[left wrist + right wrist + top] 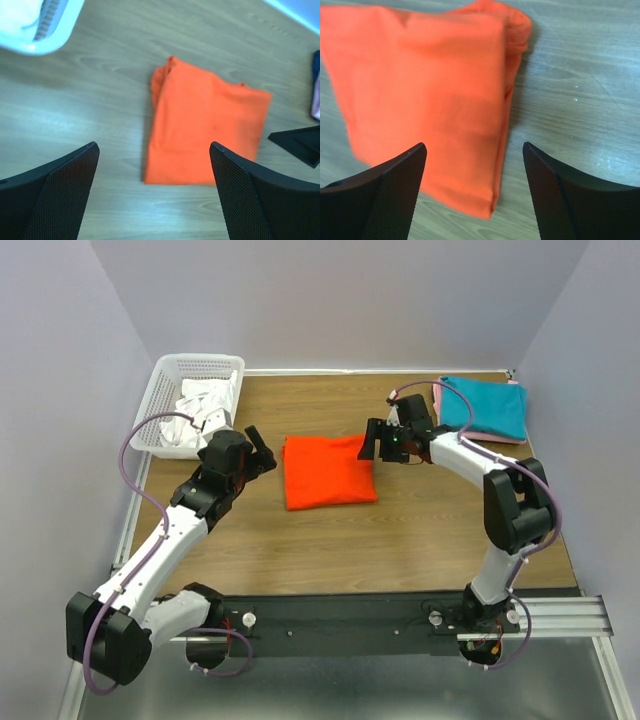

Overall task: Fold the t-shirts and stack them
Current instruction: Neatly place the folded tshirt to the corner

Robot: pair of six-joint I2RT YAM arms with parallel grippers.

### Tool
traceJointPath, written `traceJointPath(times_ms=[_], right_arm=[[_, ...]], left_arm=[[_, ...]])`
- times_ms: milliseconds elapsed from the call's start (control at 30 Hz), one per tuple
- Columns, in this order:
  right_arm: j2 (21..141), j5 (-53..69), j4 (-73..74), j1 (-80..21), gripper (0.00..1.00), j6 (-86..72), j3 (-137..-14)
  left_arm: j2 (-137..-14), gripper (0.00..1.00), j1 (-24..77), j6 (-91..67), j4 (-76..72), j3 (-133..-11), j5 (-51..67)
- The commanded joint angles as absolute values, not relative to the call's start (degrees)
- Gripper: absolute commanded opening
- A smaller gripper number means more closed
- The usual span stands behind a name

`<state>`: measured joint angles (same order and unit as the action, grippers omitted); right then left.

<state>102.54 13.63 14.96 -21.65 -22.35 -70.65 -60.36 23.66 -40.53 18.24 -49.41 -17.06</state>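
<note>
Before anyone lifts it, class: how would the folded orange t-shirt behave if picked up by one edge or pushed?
Probably floppy: the folded orange t-shirt shows loose, rumpled layers at one edge, so it would likely sag and unfold. It lies thin and flat, so it is likely light. Pushed on the wooden table, it may bunch up rather than roll.

Open tabletop [330, 550] rings orange t-shirt [328, 472]; basket [152, 405] back-left.

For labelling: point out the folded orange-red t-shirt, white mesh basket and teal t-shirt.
Folded orange-red t-shirt [328, 472]: top view, its centre.
White mesh basket [151, 406]: top view, left wall.
Teal t-shirt [490, 408]: top view, its centre.
</note>
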Motion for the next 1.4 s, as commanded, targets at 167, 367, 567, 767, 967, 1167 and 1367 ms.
traceJointPath(times_ms=[167, 367, 567, 767, 967, 1167, 1367], right_arm=[[111.00, 11.78, 17.67, -22.67, 0.77, -19.52, -74.53], [115.22, 8.97, 18.28, -25.13, 0.71, -18.28, -76.73], [119.43, 1.51, 20.56, -28.55, 0.62, -18.11, -78.39], [123.30, -8.15, 21.18, -32.78, 0.49, -16.36, -79.54], [127.53, -21.23, 22.32, -36.21, 0.10, -11.88, -81.03], [123.06, -38.19, 22.59, -36.47, 0.01, -5.74, -81.21], [122.78, -47.55, 22.24, -33.06, 0.01, 2.28, -86.48]], left_arm=[[-56.69, 0.98, 22.59, -42.98, 22.33, -46.41, -21.27], [-56.78, 0.98, 22.32, -42.80, 22.32, -46.76, -21.36], [-55.73, 0.98, 22.15, -42.98, 22.50, -46.23, -21.27], [-55.81, 0.98, 22.06, -42.80, 22.68, -46.23, -21.18], [-56.16, 0.98, 22.06, -43.24, 22.85, -45.97, -21.09], [-56.42, 0.98, 21.97, -43.51, 22.06, -45.70, -21.01], [-57.48, 0.98, 21.71, -44.82, 22.15, -45.09, -21.71]])
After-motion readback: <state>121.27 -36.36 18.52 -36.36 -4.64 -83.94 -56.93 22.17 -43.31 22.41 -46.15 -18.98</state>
